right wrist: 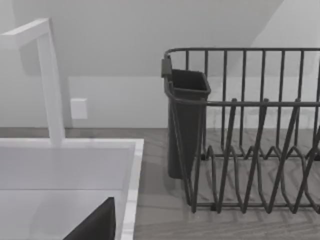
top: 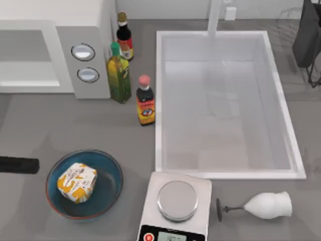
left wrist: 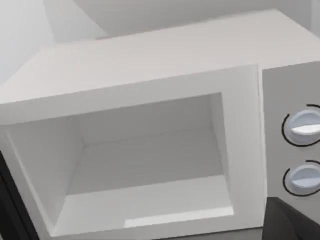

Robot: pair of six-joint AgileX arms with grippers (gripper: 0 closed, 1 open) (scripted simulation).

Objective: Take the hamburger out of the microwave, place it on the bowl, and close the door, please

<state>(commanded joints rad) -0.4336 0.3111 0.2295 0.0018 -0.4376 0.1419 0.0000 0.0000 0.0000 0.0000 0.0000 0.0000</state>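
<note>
The hamburger [top: 76, 182] sits in the blue bowl [top: 111, 170] at the lower left of the top view; the microwave [top: 85, 30] stands at the upper left, its cavity [left wrist: 145, 165] bare and open in the left wrist view; the left arm [top: 19, 164] reaches in from the left edge beside the bowl; whether either gripper's fingers are open, I cannot tell.

The hamburger [top: 76, 182] has a white wrapper with yellow-orange patches and small dark marks. The bowl [top: 111, 170] is blue with a thin reddish-brown rim. The microwave [top: 65, 12] is white, its control panel grey with two silver-rimmed dials. The desk [top: 75, 125] is grey. The sink [top: 159, 100] is white. The dish rack [right wrist: 250, 130] is dark grey.
</note>
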